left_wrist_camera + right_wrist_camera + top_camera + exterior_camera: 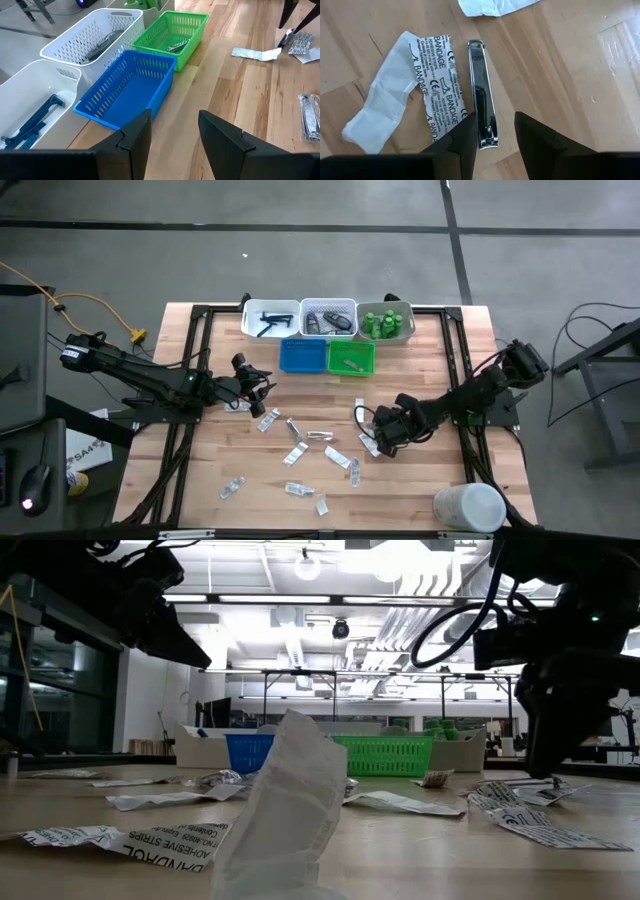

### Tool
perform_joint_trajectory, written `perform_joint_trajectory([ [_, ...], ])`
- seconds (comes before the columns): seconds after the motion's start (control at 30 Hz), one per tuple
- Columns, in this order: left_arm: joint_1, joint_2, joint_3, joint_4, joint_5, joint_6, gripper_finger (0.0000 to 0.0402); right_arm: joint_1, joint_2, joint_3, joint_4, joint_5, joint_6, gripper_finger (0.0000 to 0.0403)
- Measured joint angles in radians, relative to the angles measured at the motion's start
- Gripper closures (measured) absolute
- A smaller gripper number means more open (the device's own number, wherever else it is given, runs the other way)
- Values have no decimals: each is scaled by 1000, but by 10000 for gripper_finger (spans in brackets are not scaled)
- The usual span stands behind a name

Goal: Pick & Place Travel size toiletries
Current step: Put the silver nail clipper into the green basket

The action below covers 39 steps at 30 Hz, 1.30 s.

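Several flat white packets (322, 437) lie scattered on the wooden table. In the right wrist view a shiny metal nail clipper (481, 90) lies flat beside a packet printed BANDAGE (440, 80). My right gripper (495, 120) points steeply down over the clipper's near end. It is open, with one finger on either side of that end and a gap showing. My left gripper (174, 117) hovers open and empty at the table's left, near the blue tray (127, 90).
Along the far edge stand three white trays (270, 318), the rightmost with green bottles (385, 322). In front of them are the blue tray (302, 355) and a green tray (350, 357). A large white container (468, 506) lies at the near right corner.
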Motion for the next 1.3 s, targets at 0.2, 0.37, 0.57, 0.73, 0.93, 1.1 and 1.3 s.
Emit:
perform_joint_trajectory([
  [0.2,0,0,0,0,0,0,240,1,0,0,10,-38,2,280],
  [0.37,0,0,0,0,0,0,240,0,0,0,11,-28,6,280],
  [0.57,0,0,0,0,0,0,240,0,0,0,11,-28,6,280],
  [0.73,0,0,0,0,0,0,240,0,0,0,17,-29,7,280],
  [0.93,0,0,0,0,0,0,240,0,0,0,21,-27,8,280],
  [1.1,0,0,0,0,0,0,240,0,0,0,38,-28,7,280],
  [1.3,0,0,0,0,0,0,240,0,0,0,43,-30,9,280],
])
